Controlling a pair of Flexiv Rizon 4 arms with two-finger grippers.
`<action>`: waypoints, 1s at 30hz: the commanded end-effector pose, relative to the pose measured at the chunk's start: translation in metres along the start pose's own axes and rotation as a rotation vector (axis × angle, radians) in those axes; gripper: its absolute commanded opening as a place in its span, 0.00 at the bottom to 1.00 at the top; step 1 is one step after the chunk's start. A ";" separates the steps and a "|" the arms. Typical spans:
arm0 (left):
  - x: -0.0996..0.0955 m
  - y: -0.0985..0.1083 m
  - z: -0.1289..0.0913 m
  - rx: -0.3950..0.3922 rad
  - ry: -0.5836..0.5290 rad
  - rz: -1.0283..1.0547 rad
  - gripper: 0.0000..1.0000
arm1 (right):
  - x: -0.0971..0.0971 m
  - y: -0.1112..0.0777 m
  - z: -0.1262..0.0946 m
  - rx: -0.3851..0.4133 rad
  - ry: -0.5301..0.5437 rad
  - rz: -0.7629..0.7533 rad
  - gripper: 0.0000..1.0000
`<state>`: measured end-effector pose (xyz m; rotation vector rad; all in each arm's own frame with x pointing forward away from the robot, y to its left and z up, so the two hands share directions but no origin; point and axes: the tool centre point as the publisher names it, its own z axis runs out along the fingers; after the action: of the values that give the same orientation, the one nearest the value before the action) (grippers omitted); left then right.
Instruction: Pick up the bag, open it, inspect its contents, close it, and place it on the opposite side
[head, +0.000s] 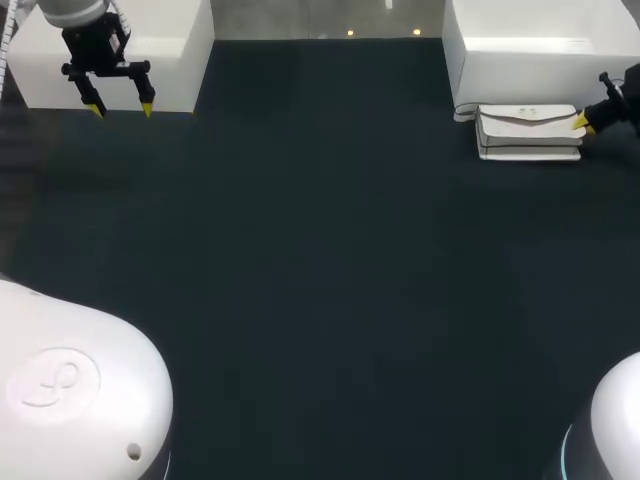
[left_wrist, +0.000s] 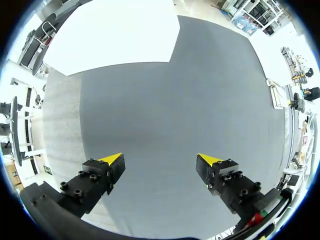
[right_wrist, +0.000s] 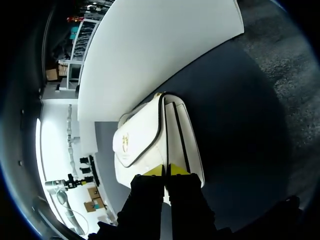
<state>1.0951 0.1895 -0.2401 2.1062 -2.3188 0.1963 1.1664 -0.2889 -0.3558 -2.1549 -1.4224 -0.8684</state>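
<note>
Cropped right hand (head: 581, 122), maybe against bag (head: 528, 130)

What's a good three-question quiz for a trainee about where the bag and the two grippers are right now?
1. True or false: the left gripper is holding the bag.
2. What sits right beside the bag? A) a white box B) a red bowl C) a person's hand
3. Fill in: the right gripper is at the bag's end, while the left gripper's fingers stand ___ with nothing between them.
Key: 1 false; 2 A; 3 open.
</note>
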 end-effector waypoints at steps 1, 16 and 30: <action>-0.001 -0.002 0.001 -0.005 0.002 0.001 1.00 | -0.004 0.013 -0.008 0.114 0.007 -0.003 0.00; -0.001 -0.003 0.001 -0.004 0.007 0.004 1.00 | -0.018 0.026 -0.017 0.117 -0.011 0.008 0.14; -0.003 -0.001 -0.001 0.006 0.001 0.003 1.00 | 0.009 -0.001 -0.045 -0.049 -0.181 -0.032 1.00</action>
<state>1.0969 0.1925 -0.2397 2.1031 -2.3225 0.2059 1.1615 -0.3182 -0.3363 -2.2343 -1.5064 -0.7829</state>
